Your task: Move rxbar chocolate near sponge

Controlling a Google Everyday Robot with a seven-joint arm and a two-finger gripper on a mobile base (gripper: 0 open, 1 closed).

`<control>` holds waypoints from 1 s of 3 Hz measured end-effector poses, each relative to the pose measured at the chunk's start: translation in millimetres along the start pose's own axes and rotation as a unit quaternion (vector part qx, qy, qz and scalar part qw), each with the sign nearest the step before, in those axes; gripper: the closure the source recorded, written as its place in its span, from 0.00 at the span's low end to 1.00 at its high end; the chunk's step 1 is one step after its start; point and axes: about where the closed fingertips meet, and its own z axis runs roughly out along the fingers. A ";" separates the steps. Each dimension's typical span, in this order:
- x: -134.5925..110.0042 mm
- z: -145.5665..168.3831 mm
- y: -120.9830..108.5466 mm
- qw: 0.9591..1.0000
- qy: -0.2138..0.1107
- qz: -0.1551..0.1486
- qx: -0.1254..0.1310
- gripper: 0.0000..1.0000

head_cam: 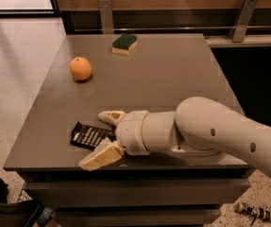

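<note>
1. Pincer (105,137) is seen low over the table (173,74) at approx. 7 o'clock (12 = far edge, by the wall). It is reached in from 3 o'clock by the arm (220,131), w/ the wrist lying nearly flat.
2. Fingers (110,117) are spread wide, one at the far side and one at the near side of the bar (88,135). Nothing is gripped yet. Whether the pads touch the wrapper can't be told.
3. Bar is lying flat at 7 o'clock, close to the near-left corner, w/ its right end tucked between the fingers. The wide spread is judged to be there so that the flat wrapper can be straddled across its narrow width before closing.
4. Low, near-horizontal approach is prob. needed because the bar is thin: it must be pinched at its edges, not from above.
5. Sponge (125,44) is set at 12 o'clock near the far edge, green side up, well apart from the bar. Most of the table must be crossed, towards 12 o'clock.
6. Orange (80,68) is at approx. 10 o'clock, left of the straight path from bar to sponge, so it is judged not to be in the way.
7. Step in hand is judged as pre-grasp; closing, lifting and carrying are not yet done.
</note>
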 end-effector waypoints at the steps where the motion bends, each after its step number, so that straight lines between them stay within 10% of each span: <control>1: -2.0 -0.1 0.7 1.000 0.000 0.001 0.001 0.00; 3: -5.9 -1.3 1.8 1.000 -0.012 -0.001 0.003 0.00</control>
